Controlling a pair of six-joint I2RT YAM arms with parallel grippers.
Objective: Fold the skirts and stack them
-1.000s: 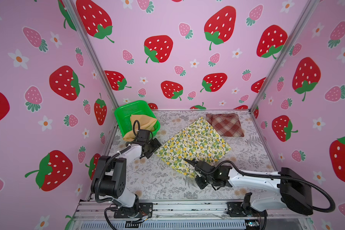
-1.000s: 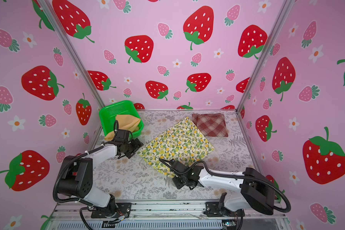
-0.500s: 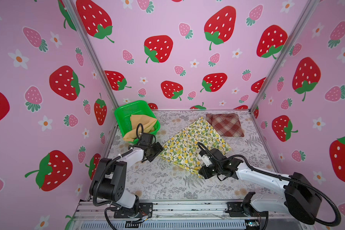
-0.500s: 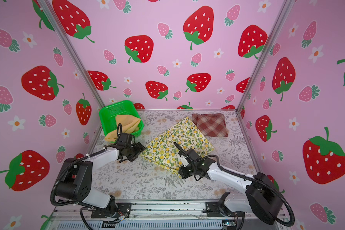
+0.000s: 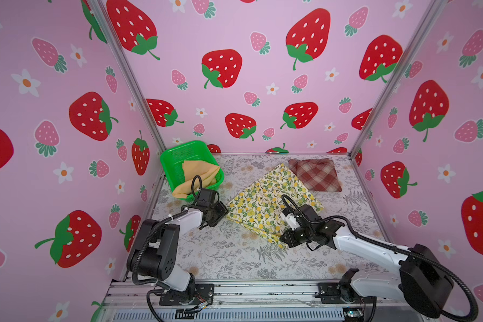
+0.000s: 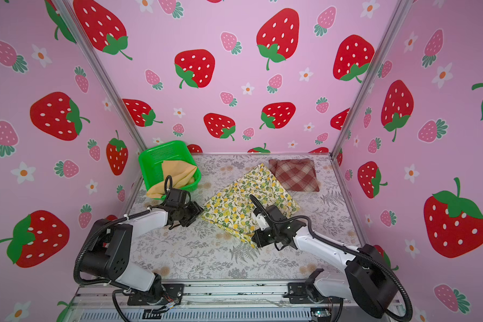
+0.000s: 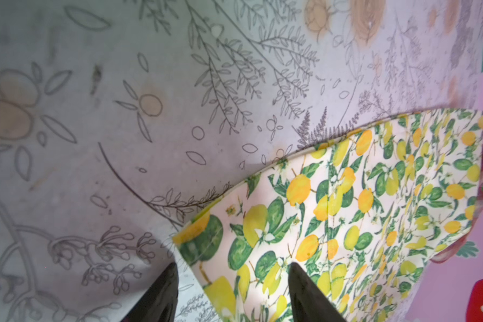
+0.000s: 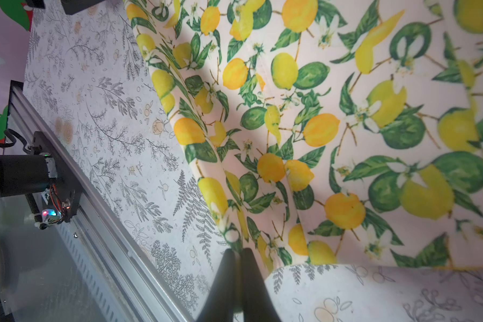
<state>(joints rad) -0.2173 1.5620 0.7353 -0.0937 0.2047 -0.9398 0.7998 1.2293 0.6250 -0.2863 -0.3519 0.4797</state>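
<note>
The left gripper (image 7: 232, 269) has its two black fingers (image 7: 162, 290) apart. A corner of the lemon skirt (image 7: 346, 212) pokes in between them. I cannot tell if the fingers touch the cloth. The right gripper (image 8: 239, 252) has its fingers pressed tight together, and they pinch an edge of the same lemon skirt. The cloth makes wrinkles right next to that pinch. In both top views the lemon skirt lies in the middle of the table (image 5: 221, 259), turned at a slant. The left gripper is at the skirt's left corner and the right gripper is at its near edge, so the skirt sits between the two. The plaid skirt (image 5: 315, 174) is folded and lies flat at the back right of the table. It is just beside the far corner of the lemon skirt. The yellow skirt (image 5: 198, 172) sits in the green basket (image 5: 176, 156) at the back left corner. One end of it hangs out over the near rim. The basket is close behind the left gripper. Pink walls (image 5: 262, 33) with big red strawberries stand around the table.
</note>
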